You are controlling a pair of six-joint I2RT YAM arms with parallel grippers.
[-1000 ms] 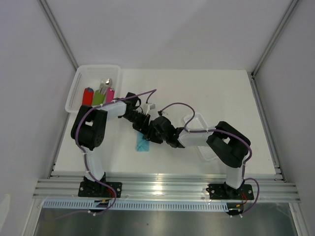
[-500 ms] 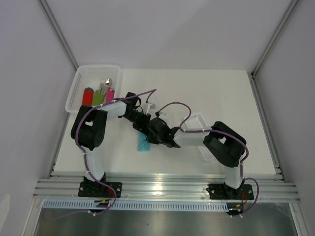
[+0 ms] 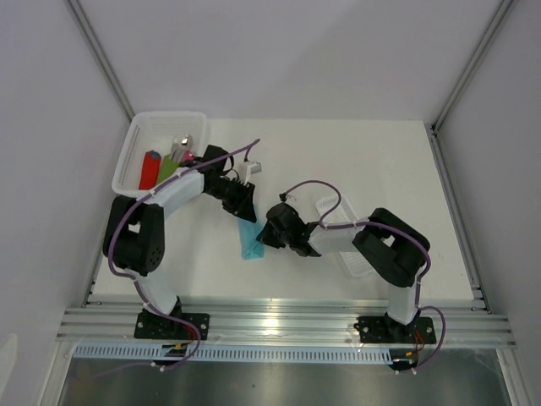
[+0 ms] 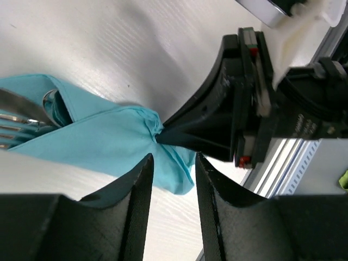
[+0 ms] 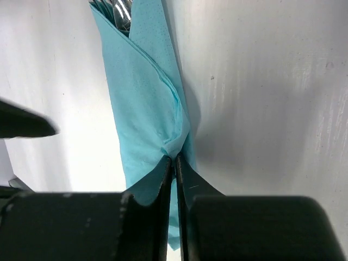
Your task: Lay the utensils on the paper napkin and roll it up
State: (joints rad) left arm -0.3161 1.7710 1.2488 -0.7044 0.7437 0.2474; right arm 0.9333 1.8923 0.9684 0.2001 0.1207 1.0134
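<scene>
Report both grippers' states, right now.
Left gripper: open, holding nothing.
Right gripper: shut, pinching an edge of the paper napkin.

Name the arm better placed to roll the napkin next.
Right. The right gripper is pinched shut on the paper napkin at its folded edge, with the utensils tucked inside the fold. The left gripper hangs open over the napkin, holding nothing.

One paper napkin (image 3: 248, 241) is lying mid-table, wrapping at least two utensils (image 4: 16, 128); three coloured rolls (image 3: 150, 169) are sitting in one bin (image 3: 139, 127) at ten o'clock.
</scene>
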